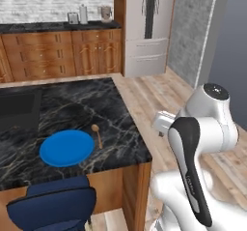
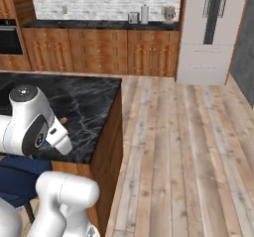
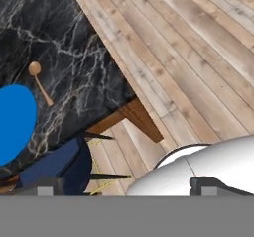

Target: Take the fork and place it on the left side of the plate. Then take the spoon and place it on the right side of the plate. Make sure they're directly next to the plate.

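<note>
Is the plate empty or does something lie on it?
Empty: the plate shows a bare blue face; the wooden spoon lies on the counter beside it.

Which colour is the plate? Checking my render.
Bright blue plate, plain; clearest in the left base view.

Wooden spoon, smooth blue plate, veined black marble counter
</note>
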Robot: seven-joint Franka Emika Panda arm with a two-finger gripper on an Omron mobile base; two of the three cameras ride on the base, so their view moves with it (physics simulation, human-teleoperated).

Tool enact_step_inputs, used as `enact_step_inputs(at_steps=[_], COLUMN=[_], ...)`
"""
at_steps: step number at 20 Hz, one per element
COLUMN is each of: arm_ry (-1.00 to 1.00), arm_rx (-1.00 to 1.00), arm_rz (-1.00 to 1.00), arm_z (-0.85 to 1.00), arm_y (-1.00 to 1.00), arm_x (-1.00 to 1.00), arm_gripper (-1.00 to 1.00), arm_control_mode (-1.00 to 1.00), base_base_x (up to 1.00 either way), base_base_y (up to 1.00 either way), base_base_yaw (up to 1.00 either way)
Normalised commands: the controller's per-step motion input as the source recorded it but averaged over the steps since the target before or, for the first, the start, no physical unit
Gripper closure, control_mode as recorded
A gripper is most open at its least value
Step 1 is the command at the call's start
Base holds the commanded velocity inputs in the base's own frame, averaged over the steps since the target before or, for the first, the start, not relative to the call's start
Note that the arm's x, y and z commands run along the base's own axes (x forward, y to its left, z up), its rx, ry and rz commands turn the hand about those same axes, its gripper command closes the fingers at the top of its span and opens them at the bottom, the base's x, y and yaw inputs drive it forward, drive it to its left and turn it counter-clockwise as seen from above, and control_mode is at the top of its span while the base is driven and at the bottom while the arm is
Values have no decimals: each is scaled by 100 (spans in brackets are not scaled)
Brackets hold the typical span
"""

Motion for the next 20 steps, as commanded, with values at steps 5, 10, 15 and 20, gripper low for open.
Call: enact_step_inputs(at_steps=[5,10,15,20], arm_ry=[0,0,0,0], arm_rx=[0,0,0,0], arm_rz=[0,0,0,0], arm_z=[0,0,0,0], arm_y=[0,0,0,0], arm_x=[0,0,0,0], arm_gripper=[-100,-100,-100,-100], arm_control_mode=[100,100,100,100], base_base_x=[-46,1,39,82], base_base_y=[-90,-83,-72,-61], base_base_yaw=[-4,-3,0,1])
